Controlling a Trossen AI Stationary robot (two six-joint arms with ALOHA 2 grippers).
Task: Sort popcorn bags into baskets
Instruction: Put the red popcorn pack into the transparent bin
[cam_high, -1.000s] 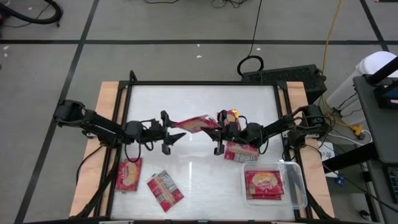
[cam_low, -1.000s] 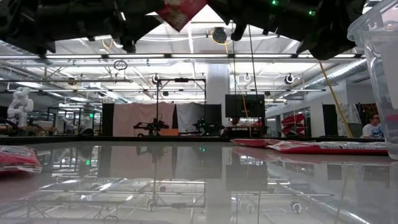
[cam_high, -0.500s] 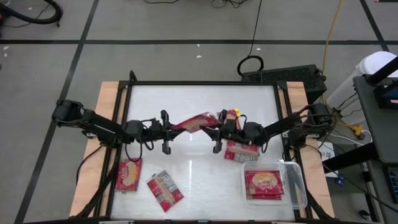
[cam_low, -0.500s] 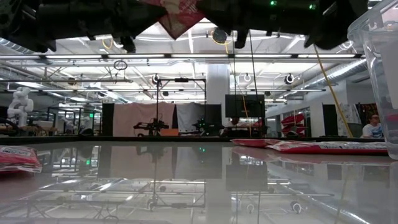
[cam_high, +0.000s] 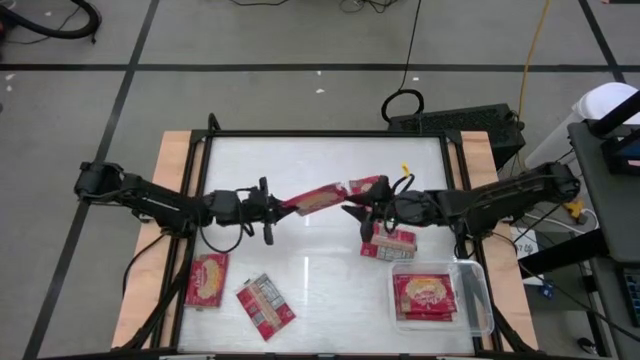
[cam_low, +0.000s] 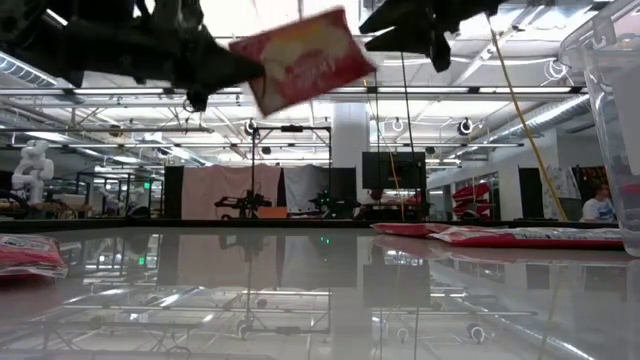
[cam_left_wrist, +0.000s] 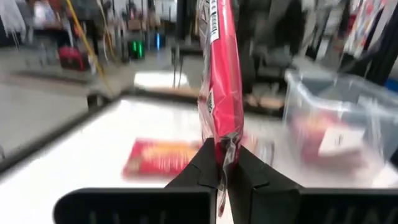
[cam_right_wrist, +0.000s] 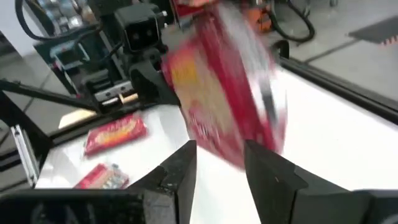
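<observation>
— Since a second ago, what moved?

— Both arms changed roles: the left gripper (cam_high: 275, 205) has closed its fingers (cam_left_wrist: 205, 167) onto the near edge of the raised popcorn bag (cam_high: 322, 194), while the right gripper (cam_high: 358, 209) has spread its fingers (cam_right_wrist: 180, 171) and drawn back toward the right.

— So who holds the bag?

— The left one alone. The bag hangs in the air over the middle of the table (cam_high: 320, 155), tilted, its cream oval showing in the low view. The right fingers stand apart just beside its right end; they seem clear of it, though blur in the right wrist view makes that hard to confirm.

— And the others?

— One bag (cam_high: 208, 279) and another bag (cam_high: 265, 300) lie on the near left. A further bag (cam_high: 392, 243) lies under the right arm. The clear bin (cam_high: 478, 295) sits at the near right with a packet (cam_high: 425, 296) inside.
</observation>
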